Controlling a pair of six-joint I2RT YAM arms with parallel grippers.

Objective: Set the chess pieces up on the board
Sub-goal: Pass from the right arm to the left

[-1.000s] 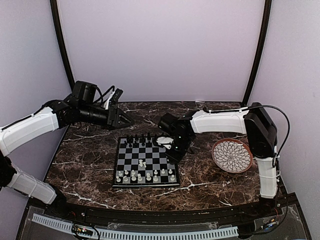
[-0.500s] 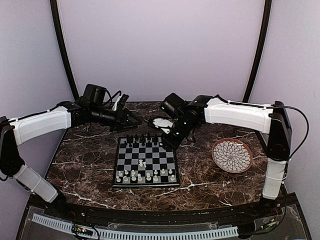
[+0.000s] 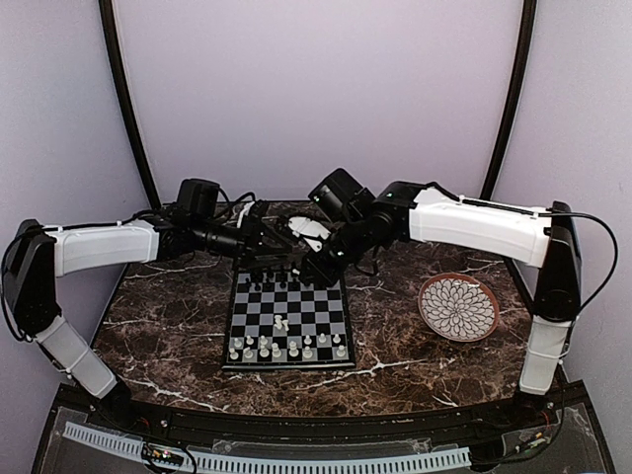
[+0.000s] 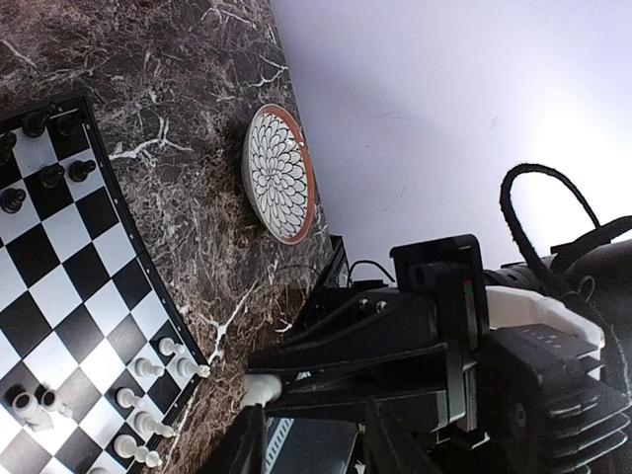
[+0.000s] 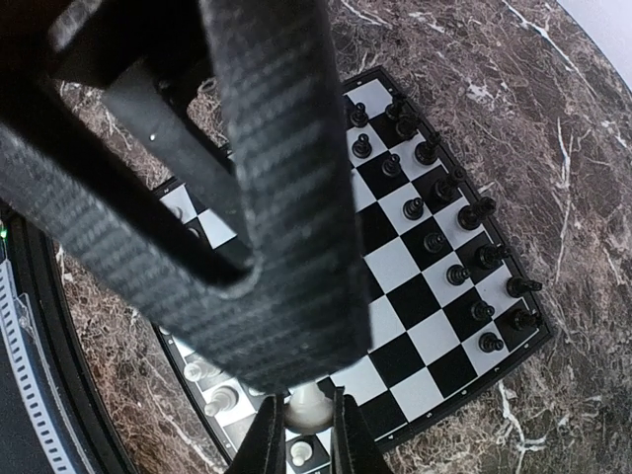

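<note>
The board [image 3: 288, 321] lies mid-table, with black chess pieces [image 3: 286, 279] on its far rows and cream-white ones [image 3: 286, 349] along the near rows. Two white pieces stand close together mid-board. Both grippers meet above the board's far edge. My right gripper [image 5: 301, 420] is shut on a cream-white chess piece [image 5: 314, 405]; in the top view this gripper [image 3: 308, 262] points down. My left gripper [image 3: 286, 245] reaches in from the left, open. In the left wrist view its fingers [image 4: 247, 439] straddle the right gripper's tip and the held piece [image 4: 262, 388].
A round white petal-patterned plate [image 3: 457, 307] with a brown rim sits on the marble table [image 3: 168, 316] right of the board. Purple walls close in the back and sides. The right arm's long white link [image 3: 474, 225] spans the far right.
The right gripper has lifted the white piece from the board's right edge up and left to above the far edge. The left gripper has swung right to meet it and narrowed slightly.
</note>
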